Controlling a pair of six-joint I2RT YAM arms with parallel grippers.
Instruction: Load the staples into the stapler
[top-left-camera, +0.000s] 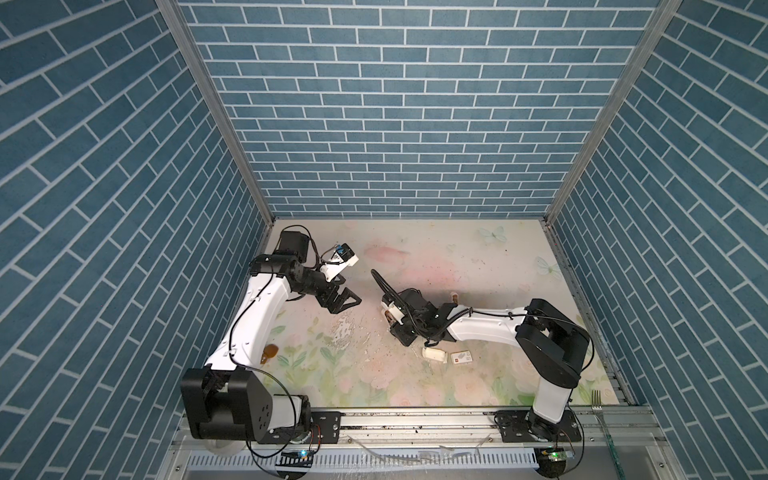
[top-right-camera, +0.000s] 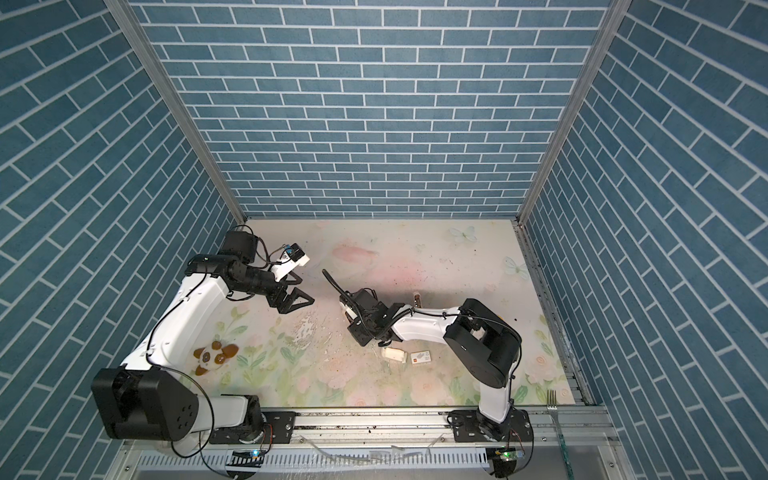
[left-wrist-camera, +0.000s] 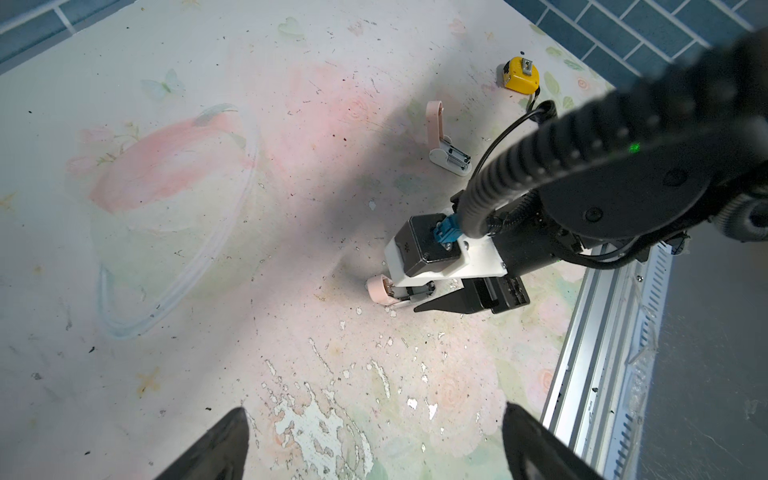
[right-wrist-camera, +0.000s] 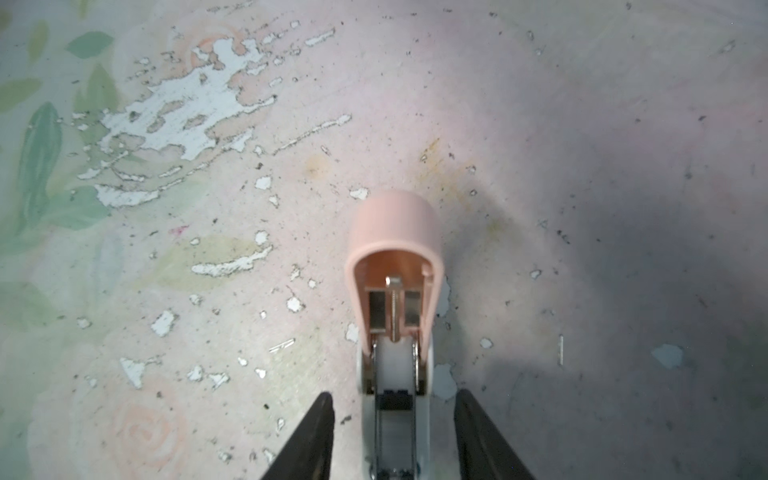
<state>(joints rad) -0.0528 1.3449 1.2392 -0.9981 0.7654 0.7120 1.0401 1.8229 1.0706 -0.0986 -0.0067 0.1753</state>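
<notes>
Blue brick-pattern walls are seen around a worn floral mat (top-left-camera: 436, 257). On it the stapler (right-wrist-camera: 395, 232) is laid with its pink lid lifted, between the fingers of the right gripper (right-wrist-camera: 394, 397), whose jaws are parted, with a gap on each side. The left gripper (left-wrist-camera: 374, 409) is spread wide and empty above the mat. A white tray (top-left-camera: 434, 354) is found beside the right arm, near the stapler. The staples inside it cannot be made out.

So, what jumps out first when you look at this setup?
A pink stapler lies lid-open on the worn floral table, straddled by the open right gripper. The left gripper hangs wide open nearby, and a panda toy sits beside the left arm.
</notes>
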